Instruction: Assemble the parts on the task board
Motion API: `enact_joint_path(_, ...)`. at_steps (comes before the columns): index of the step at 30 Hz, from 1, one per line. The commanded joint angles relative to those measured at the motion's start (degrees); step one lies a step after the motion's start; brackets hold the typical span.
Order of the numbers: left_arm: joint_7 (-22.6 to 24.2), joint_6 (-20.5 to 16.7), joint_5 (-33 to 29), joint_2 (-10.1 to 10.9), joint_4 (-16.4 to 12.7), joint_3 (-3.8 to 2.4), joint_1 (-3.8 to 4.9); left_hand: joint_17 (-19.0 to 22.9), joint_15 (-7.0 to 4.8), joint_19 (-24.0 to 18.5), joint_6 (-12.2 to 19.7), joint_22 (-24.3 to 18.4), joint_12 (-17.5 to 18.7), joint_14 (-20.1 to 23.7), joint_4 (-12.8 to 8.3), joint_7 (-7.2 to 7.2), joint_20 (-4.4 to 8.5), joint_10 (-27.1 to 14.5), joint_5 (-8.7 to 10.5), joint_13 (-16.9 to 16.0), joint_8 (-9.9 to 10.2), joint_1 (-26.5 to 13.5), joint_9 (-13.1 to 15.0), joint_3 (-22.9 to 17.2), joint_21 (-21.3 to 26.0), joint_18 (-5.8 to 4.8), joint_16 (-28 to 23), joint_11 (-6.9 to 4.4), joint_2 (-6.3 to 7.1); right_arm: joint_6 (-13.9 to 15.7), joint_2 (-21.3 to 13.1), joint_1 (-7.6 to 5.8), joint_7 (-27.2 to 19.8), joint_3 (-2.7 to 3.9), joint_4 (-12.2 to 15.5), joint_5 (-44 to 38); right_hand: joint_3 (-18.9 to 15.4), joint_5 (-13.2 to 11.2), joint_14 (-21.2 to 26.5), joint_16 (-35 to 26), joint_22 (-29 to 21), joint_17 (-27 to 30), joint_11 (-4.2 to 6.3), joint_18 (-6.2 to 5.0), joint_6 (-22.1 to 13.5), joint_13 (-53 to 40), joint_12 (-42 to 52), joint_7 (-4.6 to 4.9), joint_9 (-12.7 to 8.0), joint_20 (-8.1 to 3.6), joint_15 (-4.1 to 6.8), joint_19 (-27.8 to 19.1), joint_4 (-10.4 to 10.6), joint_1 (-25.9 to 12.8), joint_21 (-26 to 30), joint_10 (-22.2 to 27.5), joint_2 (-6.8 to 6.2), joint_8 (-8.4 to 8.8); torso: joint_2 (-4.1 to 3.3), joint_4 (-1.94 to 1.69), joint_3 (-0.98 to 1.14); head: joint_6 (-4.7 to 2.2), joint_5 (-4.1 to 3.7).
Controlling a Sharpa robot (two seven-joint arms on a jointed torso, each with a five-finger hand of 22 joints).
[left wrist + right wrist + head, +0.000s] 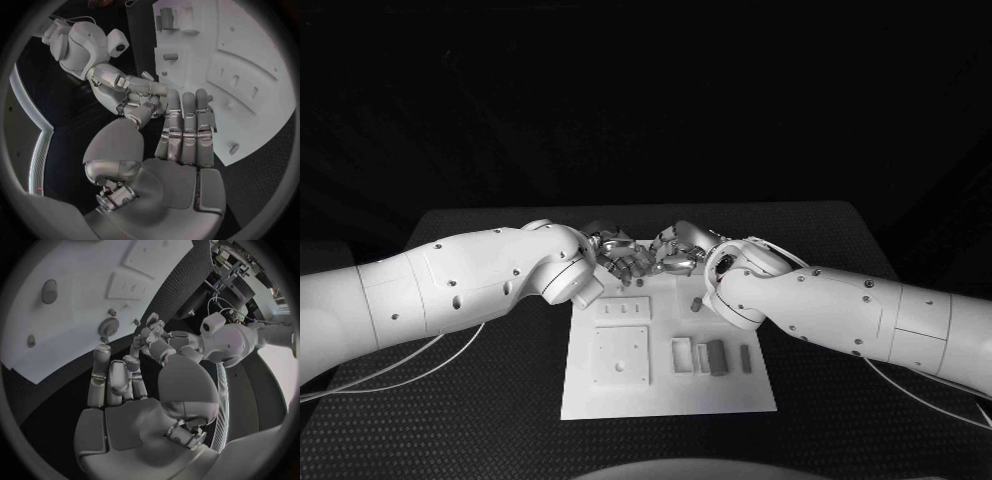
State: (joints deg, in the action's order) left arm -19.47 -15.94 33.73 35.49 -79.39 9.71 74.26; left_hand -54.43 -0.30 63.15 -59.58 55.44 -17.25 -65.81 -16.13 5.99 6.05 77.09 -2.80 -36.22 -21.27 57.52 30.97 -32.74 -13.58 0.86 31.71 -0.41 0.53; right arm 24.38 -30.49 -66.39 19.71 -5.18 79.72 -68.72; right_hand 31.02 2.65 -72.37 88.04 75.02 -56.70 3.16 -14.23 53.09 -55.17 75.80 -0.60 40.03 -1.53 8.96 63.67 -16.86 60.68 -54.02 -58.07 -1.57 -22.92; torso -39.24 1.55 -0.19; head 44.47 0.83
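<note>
White task board (668, 395) lies nearest on the black counter (473, 400), with grey parts (717, 357) lying near its right edge. Both arms meet over its far end: the left robot hand (620, 255) and right robot hand (678, 250) hover close together, fingers mostly closed, holding nothing

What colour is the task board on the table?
White; the task board shows best in the head view.

Task board (668, 395) mid-table (473, 400); left hand (620, 252) and right hand (678, 250) close together at its far edge.
</note>
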Motion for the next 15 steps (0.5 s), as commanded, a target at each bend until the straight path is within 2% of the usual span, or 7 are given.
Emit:
enact_joint_path(1, 1.64, 0.13, -0.07, 0.02, -0.42, -0.16, 0.16, -0.01, -0.37, -0.27, -1.91, 0.09, -0.19, 0.04, -0.17, -1.42, 0.10, 0.11, 0.01, -0.10, -0.33, 0.42, 0.20, 0.10, 0.10, 0.24, 0.38, -0.21, -0.07, 0.46, -0.21, 0.22, 1.93, -0.12, -0.71, 1.28, 0.35, 0.26, -0.06, 0.22, 0.86, 0.11, 0.07, -0.77, 9.67, -0.06, -0.23, 3.44, 0.24, -0.29, -0.03, 0.28, 0.04, -0.32, -0.25, -0.41, 0.40, -0.23, -0.02, -0.02, 0.03, -0.01, -0.02)
enact_joint_path(8, 1.49, 0.19, 0.13, 0.01, -0.43, -0.16, 0.14, 0.00, -0.38, -0.30, -1.94, 0.16, -0.21, 0.02, -0.17, -1.44, 0.12, 0.14, 0.01, -0.11, -0.34, 0.45, 0.22, 0.11, 0.10, 0.23, 0.42, -0.23, -0.12, 0.18, -0.13, 0.26, 1.03, -0.12, -0.61, 0.74, 0.48, 0.25, 0.33, 0.07, 0.83, 0.76, 0.06, -0.77, 9.62, -0.07, -0.36, 3.46, 0.29, -0.28, -0.02, 0.18, 0.06, -0.58, -0.15, -0.37, 0.19, -0.06, -0.04, 0.03, 0.05, 0.05, -0.02)
enact_joint_path(15, 1.23, 0.24, 0.37, 0.04, -0.35, -0.16, 0.13, -0.01, -0.40, -0.38, -2.01, 0.25, -0.26, -0.04, -0.16, -1.47, 0.13, 0.22, 0.01, -0.14, -0.37, 0.46, 0.27, 0.15, 0.11, 0.19, 0.50, -0.26, -0.15, 1.51, -0.25, 0.27, 0.45, -0.12, -0.84, 0.95, 0.56, 0.25, 0.74, -0.08, 0.81, 1.40, 0.05, -0.77, 9.64, -0.12, -0.47, 3.47, 0.38, -0.25, -0.04, 0.07, 0.07, -0.90, -0.05, -0.31, -0.17, 0.09, -0.02, -0.03, 0.02, 0.04, -0.01)
